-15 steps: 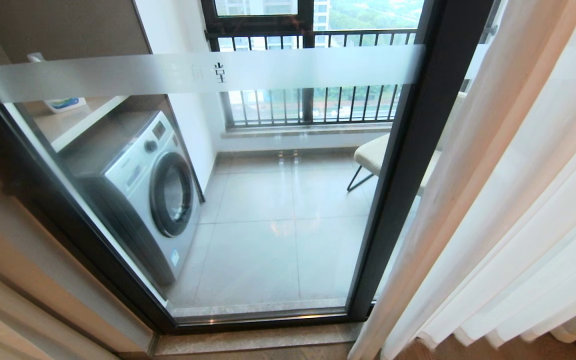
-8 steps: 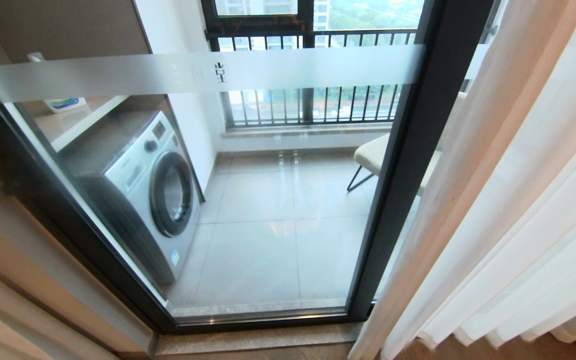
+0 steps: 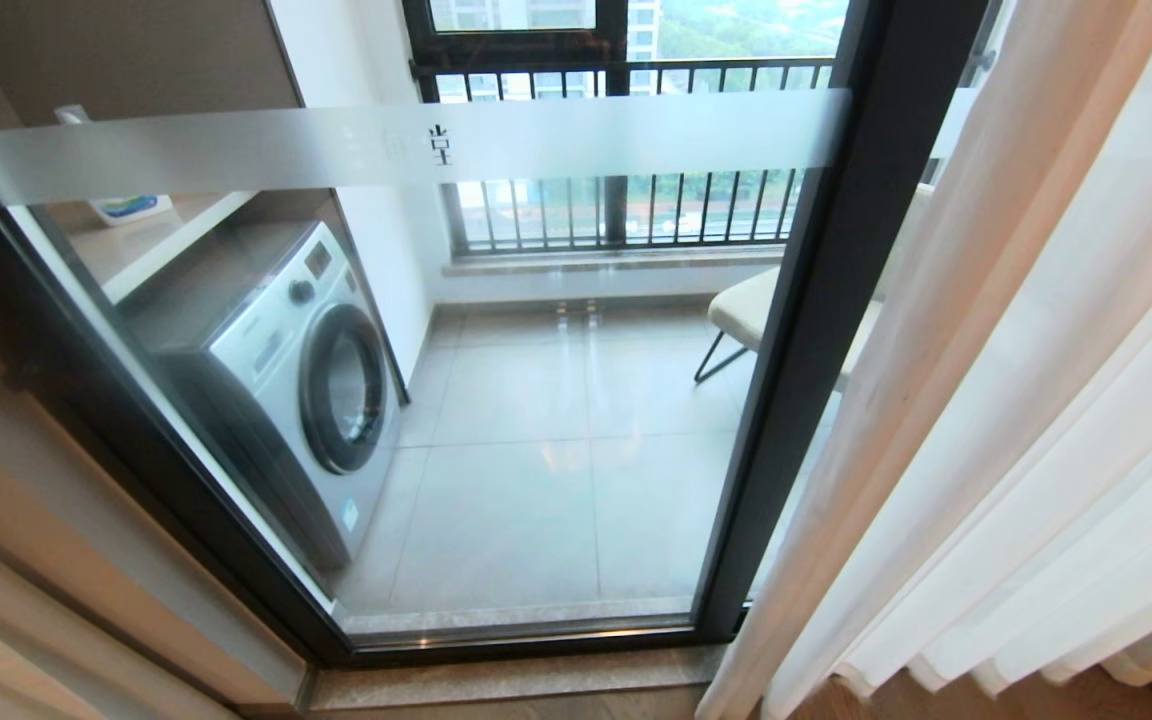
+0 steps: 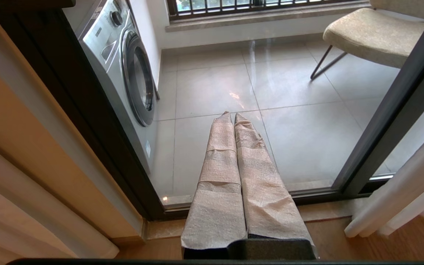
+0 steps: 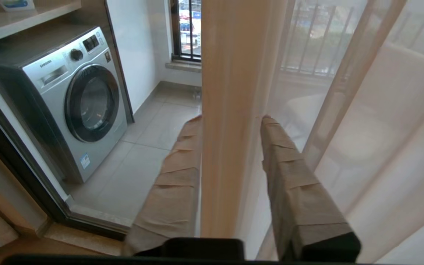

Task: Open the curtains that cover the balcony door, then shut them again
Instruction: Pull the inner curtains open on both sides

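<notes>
Right end effector (image 5: 230,121): fingers apart astride curtain (image 5: 230,92) edge, grip unclear | left end effector (image 4: 233,117): closed, empty | door (image 3: 826,330) half-covered

— What stood out there on the left?
— A silver front-loading washing machine (image 3: 286,380), under a shelf (image 3: 151,250) that carried a white container with a blue label (image 3: 126,207).
— And on the right?
— A cream padded chair (image 3: 746,310) on thin dark legs, resting on pale glossy floor tiles (image 3: 546,470).
— Farther back?
— A window with dark railing bars (image 3: 626,150), with buildings and greenery beyond.
</notes>
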You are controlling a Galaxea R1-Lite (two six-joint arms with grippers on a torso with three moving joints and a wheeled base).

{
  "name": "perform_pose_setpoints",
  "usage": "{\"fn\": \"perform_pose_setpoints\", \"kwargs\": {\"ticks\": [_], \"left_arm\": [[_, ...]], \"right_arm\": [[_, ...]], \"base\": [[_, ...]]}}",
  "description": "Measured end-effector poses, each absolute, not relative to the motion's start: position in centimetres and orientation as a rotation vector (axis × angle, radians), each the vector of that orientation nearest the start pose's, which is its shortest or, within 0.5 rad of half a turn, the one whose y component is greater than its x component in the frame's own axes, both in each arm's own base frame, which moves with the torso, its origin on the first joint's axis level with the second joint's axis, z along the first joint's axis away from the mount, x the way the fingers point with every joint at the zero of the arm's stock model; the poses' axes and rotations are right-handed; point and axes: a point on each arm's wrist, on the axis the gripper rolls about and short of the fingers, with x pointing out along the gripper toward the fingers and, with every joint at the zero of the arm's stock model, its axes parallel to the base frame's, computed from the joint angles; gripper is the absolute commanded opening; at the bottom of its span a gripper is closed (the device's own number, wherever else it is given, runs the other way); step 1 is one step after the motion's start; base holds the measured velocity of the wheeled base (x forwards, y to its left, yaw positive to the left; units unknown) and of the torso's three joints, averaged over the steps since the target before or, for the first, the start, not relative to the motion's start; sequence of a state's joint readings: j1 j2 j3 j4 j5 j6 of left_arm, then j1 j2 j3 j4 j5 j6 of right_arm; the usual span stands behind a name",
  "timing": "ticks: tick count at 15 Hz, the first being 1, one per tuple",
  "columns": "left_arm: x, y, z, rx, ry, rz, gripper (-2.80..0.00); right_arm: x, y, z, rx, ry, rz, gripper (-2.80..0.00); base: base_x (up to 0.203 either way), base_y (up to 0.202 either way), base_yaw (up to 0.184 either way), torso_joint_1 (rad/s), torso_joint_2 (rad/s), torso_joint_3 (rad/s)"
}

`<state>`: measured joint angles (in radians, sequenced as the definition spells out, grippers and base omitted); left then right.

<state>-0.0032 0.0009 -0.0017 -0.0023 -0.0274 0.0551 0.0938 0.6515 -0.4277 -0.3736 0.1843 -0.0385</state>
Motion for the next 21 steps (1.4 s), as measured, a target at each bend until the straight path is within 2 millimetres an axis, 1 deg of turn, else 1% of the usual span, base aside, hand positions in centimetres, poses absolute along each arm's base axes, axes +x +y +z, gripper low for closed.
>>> {"fn": "perform_pose_setpoints", "kwargs": {"ticks": [5,9,13,21], "left_arm": [[-2.3,-0.1,7.6,0.055,-0.004,-0.03,-2.8],[-2.3,-0.1,7.6,0.055,-0.004,-0.03,-2.8],[-2.3,-0.1,7.6,0.055,-0.004,-0.03,-2.8],[-2.3,-0.1,7.6,0.055,-0.004,-0.031,-2.8]], "right_arm": [[8.4,1.3,26.4,-0.033,-0.135,0.282,0.0],[11.2,2.0,28.7,0.025,-0.178,0.328,0.0],[14.1,2.8,30.5,0.031,-0.212,0.356,0.0],[20.0,3.9,34.0,0.019,-0.311,0.35,0.0]], "base": [[0.0,0.0,0.0,0.0,0.0,0.0],[0.0,0.0,0.0,0.0,0.0,0.0],[0.0,0.0,0.0,0.0,0.0,0.0],[0.0,0.0,0.0,0.0,0.0,0.0]]}}
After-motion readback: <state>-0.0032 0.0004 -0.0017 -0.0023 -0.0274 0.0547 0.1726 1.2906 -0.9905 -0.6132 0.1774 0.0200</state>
